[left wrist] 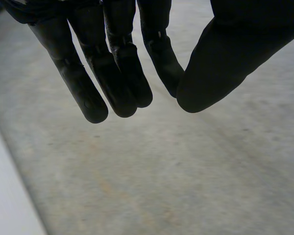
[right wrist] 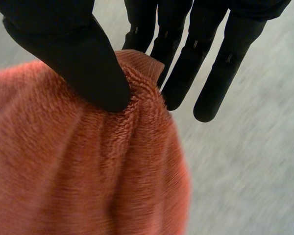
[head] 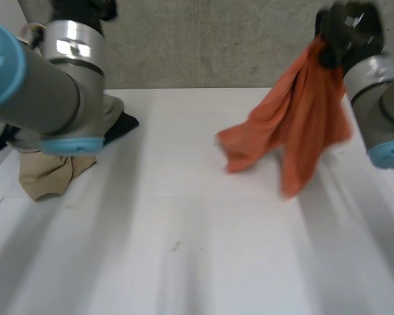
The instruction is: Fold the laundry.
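Left arm (head: 46, 85): grey, blue-capped, raised over the table's left side.
Beige crumpled cloth (head: 49, 174): lies bunched on the white table (head: 184, 256) beneath that arm, untouched.
Left hand (left wrist: 112, 73): fingers straight and close together, thumb near them, holding nothing.
Orange terry towel (head: 295, 125): hangs in bunched folds from the right hand, its lower ends seeming to reach the table right of centre.
Right hand (head: 348, 33): lifted high; the thumb (right wrist: 78, 54) pinches the towel's edge against the fingers.
Step in hand: probably lifting the towel to open it out for folding.
Next move calls for: the free left hand taking a second corner so the towel can be spread flat.
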`<state>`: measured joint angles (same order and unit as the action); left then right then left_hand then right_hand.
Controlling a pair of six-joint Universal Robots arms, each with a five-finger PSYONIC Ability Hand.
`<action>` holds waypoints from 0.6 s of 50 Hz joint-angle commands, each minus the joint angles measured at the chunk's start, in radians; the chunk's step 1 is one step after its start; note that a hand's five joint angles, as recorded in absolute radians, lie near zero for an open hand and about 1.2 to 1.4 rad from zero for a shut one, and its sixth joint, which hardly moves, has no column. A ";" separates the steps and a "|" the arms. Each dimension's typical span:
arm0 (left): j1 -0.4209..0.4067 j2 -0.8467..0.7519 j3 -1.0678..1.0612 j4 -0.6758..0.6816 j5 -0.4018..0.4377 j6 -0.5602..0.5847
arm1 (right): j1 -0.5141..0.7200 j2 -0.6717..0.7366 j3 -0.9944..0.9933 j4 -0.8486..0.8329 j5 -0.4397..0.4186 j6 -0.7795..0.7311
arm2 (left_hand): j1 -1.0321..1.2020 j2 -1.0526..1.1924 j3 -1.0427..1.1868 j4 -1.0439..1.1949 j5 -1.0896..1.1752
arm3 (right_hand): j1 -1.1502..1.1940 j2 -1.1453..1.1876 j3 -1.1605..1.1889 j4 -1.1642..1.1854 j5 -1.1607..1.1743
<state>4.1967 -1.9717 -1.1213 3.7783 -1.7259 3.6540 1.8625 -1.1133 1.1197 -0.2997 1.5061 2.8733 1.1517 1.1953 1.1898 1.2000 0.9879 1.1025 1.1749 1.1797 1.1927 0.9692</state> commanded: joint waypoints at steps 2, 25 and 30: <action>0.057 0.016 -0.181 -0.046 0.000 -0.028 | 0.015 -0.163 0.115 0.054 -0.108 -0.002 | 0.245 0.201 0.206 0.196 0.234 | 0.294 0.221 0.217 0.204 0.252; 0.042 0.045 -0.508 -0.115 0.060 -0.169 | 0.331 0.027 0.382 0.215 -0.184 -0.170 | -0.871 -0.914 -0.909 -0.919 -0.881 | -0.275 -0.347 -0.352 -0.365 -0.316; 0.036 0.089 -0.534 -0.144 0.063 -0.173 | 0.320 -0.019 0.347 0.221 -0.110 -0.172 | -0.879 -0.923 -0.918 -0.928 -0.890 | -0.928 -1.000 -1.005 -1.018 -0.969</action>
<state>4.2374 -1.9272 -1.6337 3.6606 -1.6646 3.4824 2.1897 -1.0846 1.5060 -0.0884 1.3199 2.6992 0.2907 0.2956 0.3027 0.2897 0.1014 0.4068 0.4125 0.4416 0.4427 0.2448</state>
